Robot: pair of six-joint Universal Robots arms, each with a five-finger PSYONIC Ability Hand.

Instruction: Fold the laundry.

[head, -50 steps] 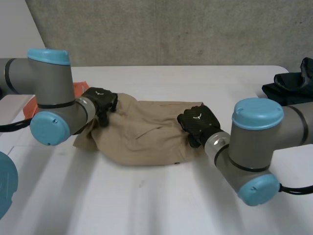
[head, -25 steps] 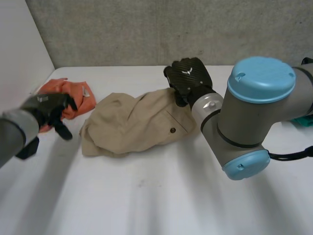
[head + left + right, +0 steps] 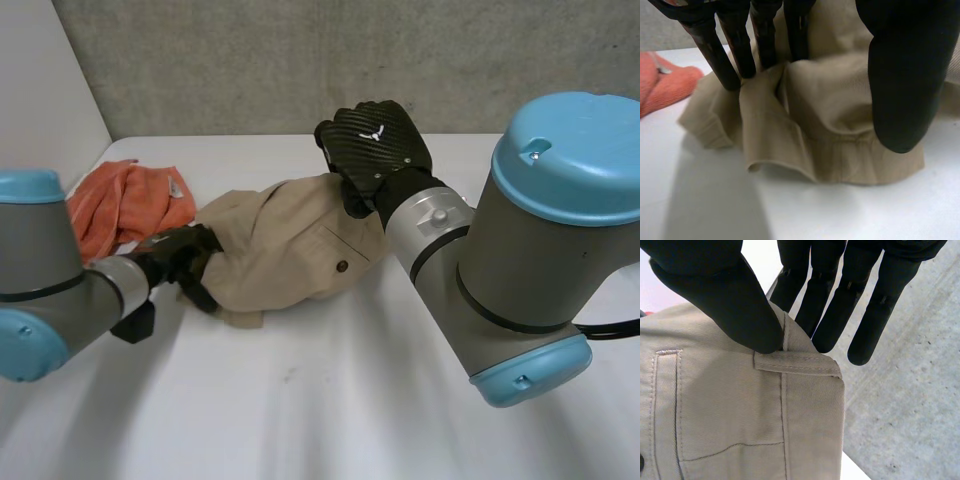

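**White table [image 3: 330,400], both hands on tan garment [image 3: 290,250]**

The garment is bunched, its right end held up off the table. Left hand [image 3: 185,262] is at its near-left hem, straight fingers and thumb pinching a fold. Right hand [image 3: 375,150] is at its far waistband, thumb pressing the cloth against straight fingers by the belt loop [image 3: 795,365]. An orange cloth [image 3: 125,205] lies just left of the garment.

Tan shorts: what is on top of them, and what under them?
The left hand pinches a fold at the near edge of the tan shorts; the right hand pinches the waistband by a belt loop. White table shows around them; anything beneath the cloth is covered.
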